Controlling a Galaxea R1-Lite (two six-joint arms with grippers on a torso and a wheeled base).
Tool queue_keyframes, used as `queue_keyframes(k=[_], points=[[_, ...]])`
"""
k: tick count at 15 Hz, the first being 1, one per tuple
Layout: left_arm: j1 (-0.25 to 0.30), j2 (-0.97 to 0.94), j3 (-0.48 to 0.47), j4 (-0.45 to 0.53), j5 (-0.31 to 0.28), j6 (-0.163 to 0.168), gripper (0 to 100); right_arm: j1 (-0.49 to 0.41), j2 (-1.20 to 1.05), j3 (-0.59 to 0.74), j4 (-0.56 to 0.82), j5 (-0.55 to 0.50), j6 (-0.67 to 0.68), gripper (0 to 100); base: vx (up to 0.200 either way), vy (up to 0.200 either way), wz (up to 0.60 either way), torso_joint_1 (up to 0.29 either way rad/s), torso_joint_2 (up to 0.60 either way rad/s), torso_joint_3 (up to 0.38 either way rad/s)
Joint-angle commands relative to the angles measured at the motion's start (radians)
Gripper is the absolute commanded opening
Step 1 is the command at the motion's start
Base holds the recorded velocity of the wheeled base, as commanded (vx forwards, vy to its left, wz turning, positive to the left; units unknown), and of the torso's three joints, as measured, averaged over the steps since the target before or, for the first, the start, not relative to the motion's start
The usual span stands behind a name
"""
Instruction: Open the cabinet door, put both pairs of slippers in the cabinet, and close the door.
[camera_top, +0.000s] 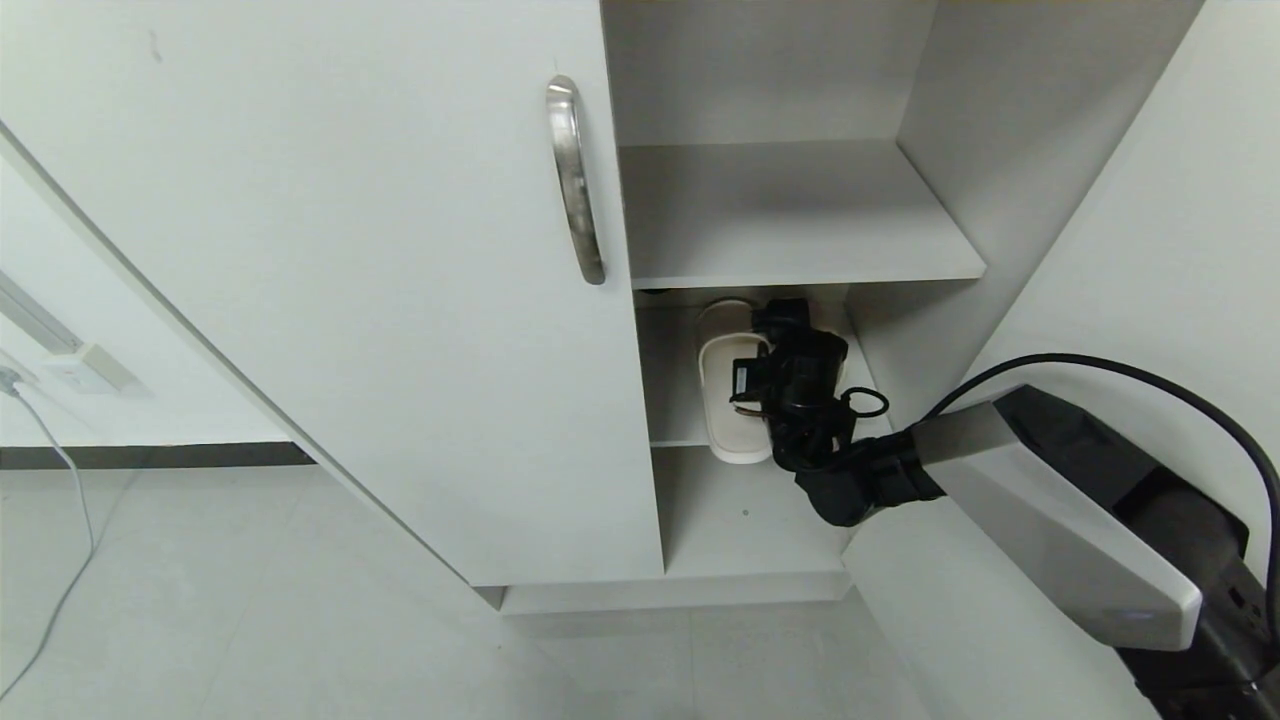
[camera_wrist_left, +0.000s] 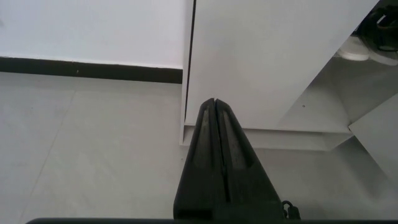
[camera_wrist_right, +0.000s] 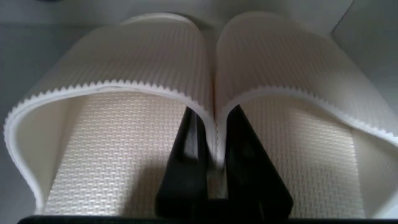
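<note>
- The right gripper (camera_wrist_right: 210, 134) is inside the white cabinet (camera_top: 800, 215), at the centre of the head view. Its jaws are pinched on the pair of cream, ribbed foam slippers (camera_top: 722, 400), clamping the two inner strap edges together.
- The slippers lie side by side on the middle shelf (camera_top: 670, 400). Their long axis runs front to back, toes deep inside and heels at the shelf's front lip, seemingly poking just past it.
- The jaws enter from the heel end, along that axis, so a nudge deeper, a release and a straight pull-back looks like the coming move.
- The left gripper (camera_wrist_left: 214, 109), jaws closed on nothing, hangs over the pale tiled floor (camera_wrist_left: 93, 143) near the cabinet's base, well apart from the slippers. The right arm is the nearer one.
- The open door (camera_top: 1150, 250) stands at the right of the frame.
</note>
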Motion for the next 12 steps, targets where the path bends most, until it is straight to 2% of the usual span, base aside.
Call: queue_keyframes(k=[1, 9, 10, 12], points=[[0.000, 0.002, 0.000, 0.000, 0.000, -0.001, 0, -0.002, 0.004, -0.028, 0.007, 0.009, -0.001, 0, 0.000, 0.000, 0.00, 0.000, 0.00, 0.000], [0.000, 0.002, 0.000, 0.000, 0.000, -0.001, 0, -0.022, 0.027, -0.076, 0.061, 0.041, -0.001, 0, 0.000, 0.000, 0.00, 0.000, 0.00, 0.000], [0.000, 0.002, 0.000, 0.000, 0.000, -0.001, 0, -0.022, 0.032, -0.076, 0.061, 0.041, -0.001, 100, 0.000, 0.000, 0.00, 0.000, 0.00, 0.000], [0.000, 0.002, 0.000, 0.000, 0.000, -0.001, 0, -0.022, 0.032, -0.071, 0.061, 0.040, -0.001, 100, 0.000, 0.000, 0.00, 0.000, 0.00, 0.000]])
